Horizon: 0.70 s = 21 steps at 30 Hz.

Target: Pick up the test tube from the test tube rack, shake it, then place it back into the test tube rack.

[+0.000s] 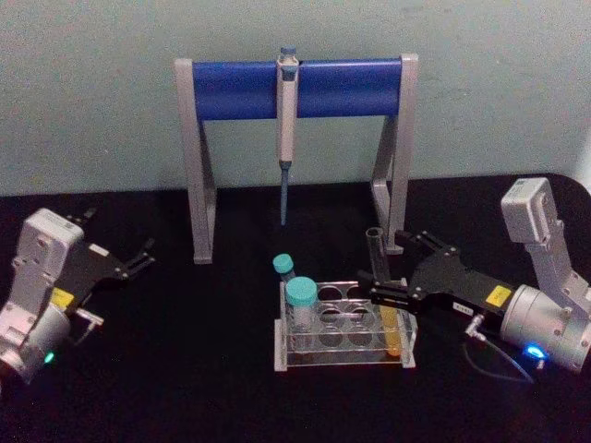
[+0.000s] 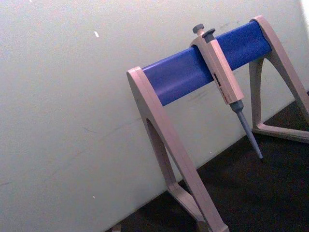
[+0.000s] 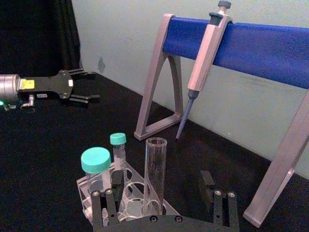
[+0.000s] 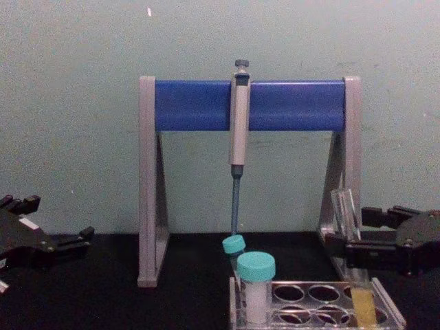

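The test tube (image 1: 376,247) leans in the right end hole of the clear test tube rack (image 1: 337,358), with orange liquid at its bottom. My right gripper (image 1: 383,266) is open, one finger on each side of the tube's upper half. In the right wrist view the test tube (image 3: 155,169) rises between the black fingers (image 3: 108,205), closer to one of them. From the chest view the test tube (image 4: 342,206) tilts above the test tube rack (image 4: 320,313), with the right gripper (image 4: 347,230) around it. The left gripper (image 1: 138,258) rests open at the far left.
A grey-and-blue pipette stand (image 1: 295,88) spans the back, with a pipette (image 1: 287,129) hanging from it. Two teal-capped tubes (image 1: 301,300) stand at the rack's left end. The black table (image 1: 185,369) lies open between rack and left arm.
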### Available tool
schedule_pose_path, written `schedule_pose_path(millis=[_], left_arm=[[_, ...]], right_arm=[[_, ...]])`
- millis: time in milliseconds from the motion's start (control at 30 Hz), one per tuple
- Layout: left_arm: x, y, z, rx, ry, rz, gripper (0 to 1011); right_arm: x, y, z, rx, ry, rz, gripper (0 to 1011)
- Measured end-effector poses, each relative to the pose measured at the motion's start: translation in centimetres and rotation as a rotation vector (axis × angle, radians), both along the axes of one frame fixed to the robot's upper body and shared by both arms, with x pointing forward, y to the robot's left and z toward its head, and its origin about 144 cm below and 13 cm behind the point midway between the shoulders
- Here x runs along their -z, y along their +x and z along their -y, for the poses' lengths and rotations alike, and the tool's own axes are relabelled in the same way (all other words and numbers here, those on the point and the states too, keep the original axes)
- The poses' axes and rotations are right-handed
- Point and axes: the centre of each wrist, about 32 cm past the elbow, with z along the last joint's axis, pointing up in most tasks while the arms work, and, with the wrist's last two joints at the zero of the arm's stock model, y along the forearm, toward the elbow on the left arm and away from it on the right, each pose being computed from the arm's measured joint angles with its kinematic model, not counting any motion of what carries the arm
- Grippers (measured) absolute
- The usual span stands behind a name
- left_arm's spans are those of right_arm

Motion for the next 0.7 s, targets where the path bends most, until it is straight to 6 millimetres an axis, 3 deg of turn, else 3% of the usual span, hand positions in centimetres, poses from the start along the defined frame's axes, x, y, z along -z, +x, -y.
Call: schedule_pose_path(millis=[700], left_arm=[[0.00, 0.00, 0.00, 0.000, 0.000, 0.000, 1001]], right_arm=[[-0.15, 0.56, -0.03, -0.010, -0.001, -0.027, 1000]])
